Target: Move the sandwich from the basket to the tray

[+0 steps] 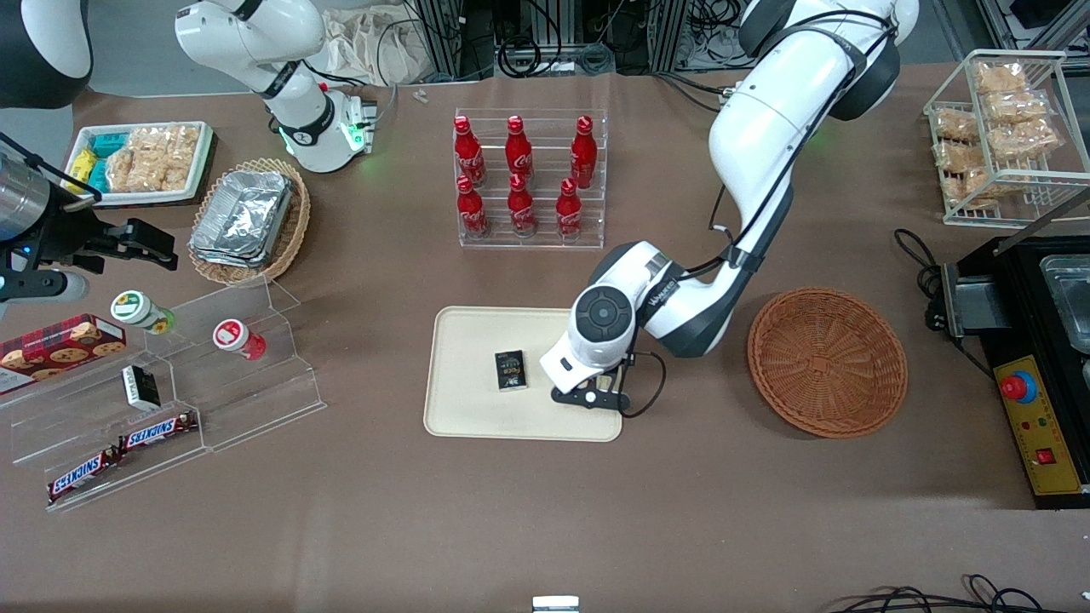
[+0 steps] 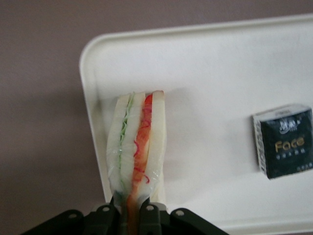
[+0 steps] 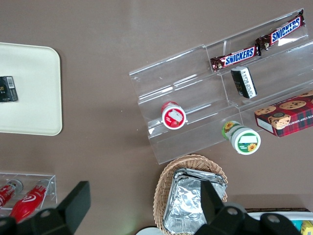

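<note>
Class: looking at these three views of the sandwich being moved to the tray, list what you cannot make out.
1. Sandwich: hidden in front view by the arm above the tray.
2. Claw: cut off by wrist view's edge.
3. Whether sandwich touches tray: unclear.
4. Black box label: too small in front view.

A brown counter (image 1: 545, 528) fills the scene under even light. Above the cola bottle rack (image 1: 532, 179), black cables (image 1: 545, 51) tangle on the floor.
</note>
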Tool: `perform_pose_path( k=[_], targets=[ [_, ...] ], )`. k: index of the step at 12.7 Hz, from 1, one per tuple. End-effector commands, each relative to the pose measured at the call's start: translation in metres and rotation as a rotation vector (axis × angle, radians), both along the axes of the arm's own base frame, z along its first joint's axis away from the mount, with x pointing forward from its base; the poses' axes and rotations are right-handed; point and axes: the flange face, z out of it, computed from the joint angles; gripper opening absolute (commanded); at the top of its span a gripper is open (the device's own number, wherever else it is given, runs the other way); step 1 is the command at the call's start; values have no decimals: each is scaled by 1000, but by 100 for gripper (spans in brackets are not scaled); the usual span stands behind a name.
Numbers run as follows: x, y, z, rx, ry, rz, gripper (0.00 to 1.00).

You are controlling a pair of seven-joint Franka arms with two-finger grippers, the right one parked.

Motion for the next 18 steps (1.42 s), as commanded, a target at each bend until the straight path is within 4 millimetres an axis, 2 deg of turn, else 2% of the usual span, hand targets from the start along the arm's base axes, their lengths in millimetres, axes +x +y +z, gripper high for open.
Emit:
perform_pose_path(
  k=[1,2,4,5,7,9,11,12,14,15,16,18],
  targets=[
    [14,1,-9,4,-31,15,71],
    [13,0,-9,5,-32,10,100],
    [14,1,4,3,-42,17,100],
    [16,1,19,-6,-54,21,100],
    [20,10,65,-12,-87,35,100],
    [25,42,112,33,-63,92,100],
    [32,92,169,68,-55,146,100],
    [31,122,188,98,-22,176,100],
    [13,168,230,67,-7,236,100],
    [10,202,248,49,-11,273,100],
    [0,225,269,28,-26,280,100],
    [-19,275,293,35,-38,217,100]
  ],
)
